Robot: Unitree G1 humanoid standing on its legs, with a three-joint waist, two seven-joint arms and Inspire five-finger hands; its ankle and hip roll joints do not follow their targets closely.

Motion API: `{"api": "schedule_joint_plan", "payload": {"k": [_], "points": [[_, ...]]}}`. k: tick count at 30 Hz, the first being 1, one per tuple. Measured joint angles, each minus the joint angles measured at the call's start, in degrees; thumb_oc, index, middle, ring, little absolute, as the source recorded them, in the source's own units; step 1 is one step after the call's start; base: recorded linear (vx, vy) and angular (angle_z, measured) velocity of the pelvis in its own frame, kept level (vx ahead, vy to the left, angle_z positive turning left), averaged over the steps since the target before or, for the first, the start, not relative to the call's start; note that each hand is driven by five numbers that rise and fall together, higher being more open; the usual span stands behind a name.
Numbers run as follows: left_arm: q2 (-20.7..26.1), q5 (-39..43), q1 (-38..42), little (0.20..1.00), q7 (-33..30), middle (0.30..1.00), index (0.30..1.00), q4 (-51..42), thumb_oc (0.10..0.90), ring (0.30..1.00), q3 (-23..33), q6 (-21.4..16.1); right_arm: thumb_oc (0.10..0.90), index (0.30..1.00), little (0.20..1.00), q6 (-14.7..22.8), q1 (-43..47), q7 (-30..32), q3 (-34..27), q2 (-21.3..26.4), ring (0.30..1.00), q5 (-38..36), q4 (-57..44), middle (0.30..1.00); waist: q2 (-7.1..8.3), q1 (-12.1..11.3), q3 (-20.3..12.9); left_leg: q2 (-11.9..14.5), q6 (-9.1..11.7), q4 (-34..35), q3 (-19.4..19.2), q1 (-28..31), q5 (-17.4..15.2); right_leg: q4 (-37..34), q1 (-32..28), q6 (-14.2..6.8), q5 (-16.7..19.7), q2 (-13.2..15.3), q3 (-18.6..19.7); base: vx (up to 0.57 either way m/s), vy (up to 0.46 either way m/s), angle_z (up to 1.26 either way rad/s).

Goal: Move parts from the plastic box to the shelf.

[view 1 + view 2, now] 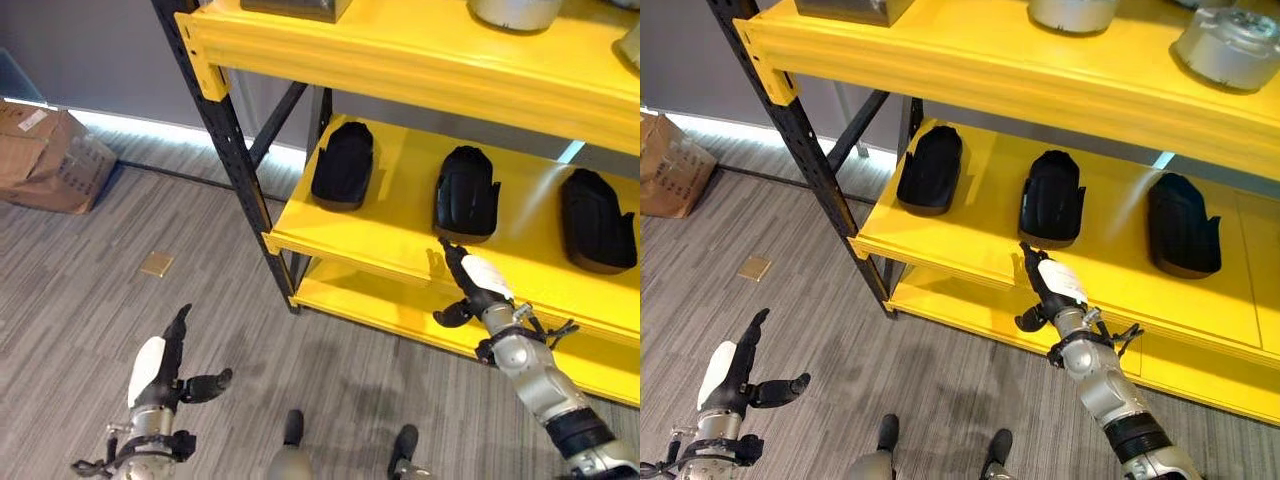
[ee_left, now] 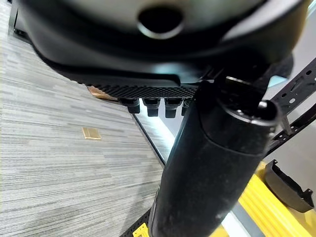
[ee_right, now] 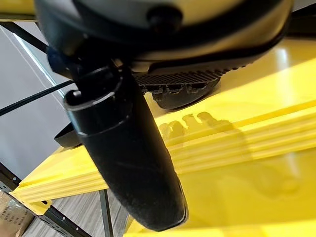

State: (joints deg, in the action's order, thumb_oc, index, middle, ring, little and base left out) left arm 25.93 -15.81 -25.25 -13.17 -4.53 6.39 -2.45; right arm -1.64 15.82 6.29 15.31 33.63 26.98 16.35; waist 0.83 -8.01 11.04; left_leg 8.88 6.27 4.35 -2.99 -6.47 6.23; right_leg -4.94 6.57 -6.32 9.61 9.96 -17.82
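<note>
Three black moulded parts lie in a row on the middle yellow shelf [image 1: 375, 235]: a left part [image 1: 342, 165], a middle part [image 1: 466, 193] and a right part [image 1: 596, 220]. My right hand [image 1: 478, 280] is at the shelf's front edge, just in front of the middle part [image 3: 185, 96], with straight fingers pointing at it; it is open and holds nothing. My left hand [image 1: 160, 370] hangs low over the floor at the lower left, open and empty, thumb spread out.
The top shelf [image 1: 420, 55] carries silver round parts [image 1: 1230, 45]. A black steel upright [image 1: 225, 140] stands at the rack's left corner. Cardboard boxes [image 1: 45, 155] sit on the floor at far left, and a small brass floor plate [image 1: 156, 264] is nearby.
</note>
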Motion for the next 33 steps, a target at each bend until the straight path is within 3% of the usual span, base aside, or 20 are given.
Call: {"api": "schedule_joint_plan", "payload": {"k": [5, 14, 33], "points": [[0.0, 2.1, 2.3, 1.000, 0.0, 1.000, 1.000, 0.0, 0.900, 1.000, 0.0, 0.0, 0.900, 1.000, 1.000, -0.2, 4.8, 0.3, 0.9, 1.6, 1.000, 0.0, 2.5, 1.000, -0.56, 0.0, 4.5, 0.0, 0.2, -0.1, 0.0, -1.0, 0.1, 0.0, 1.0, 0.4, 0.4, -0.2, 0.1, -0.01, -0.004, -0.01], [0.2, 2.2, 5.4, 1.000, 0.0, 1.000, 1.000, -0.1, 0.900, 1.000, -0.1, -0.1, 0.900, 1.000, 1.000, 0.1, 10.0, 1.3, 2.6, 4.5, 1.000, 0.0, 3.9, 1.000, -0.90, 0.1, 7.8, -0.1, 0.1, -0.1, -0.1, -1.6, 0.1, 0.0, 1.9, 0.3, 0.3, -0.1, 0.2, 0.00, -0.002, -0.01], [0.4, 4.2, 7.6, 1.000, -0.4, 1.000, 1.000, 0.0, 0.900, 1.000, -1.9, -0.1, 0.900, 1.000, 1.000, 0.8, 15.9, 4.2, 5.4, 6.6, 1.000, 0.1, 6.5, 1.000, -1.05, 0.3, 10.0, -0.1, 0.2, -0.2, -1.3, -3.5, 0.1, 0.0, 4.5, 0.5, 0.7, -0.2, 1.5, 0.00, -0.004, -0.03]]}}
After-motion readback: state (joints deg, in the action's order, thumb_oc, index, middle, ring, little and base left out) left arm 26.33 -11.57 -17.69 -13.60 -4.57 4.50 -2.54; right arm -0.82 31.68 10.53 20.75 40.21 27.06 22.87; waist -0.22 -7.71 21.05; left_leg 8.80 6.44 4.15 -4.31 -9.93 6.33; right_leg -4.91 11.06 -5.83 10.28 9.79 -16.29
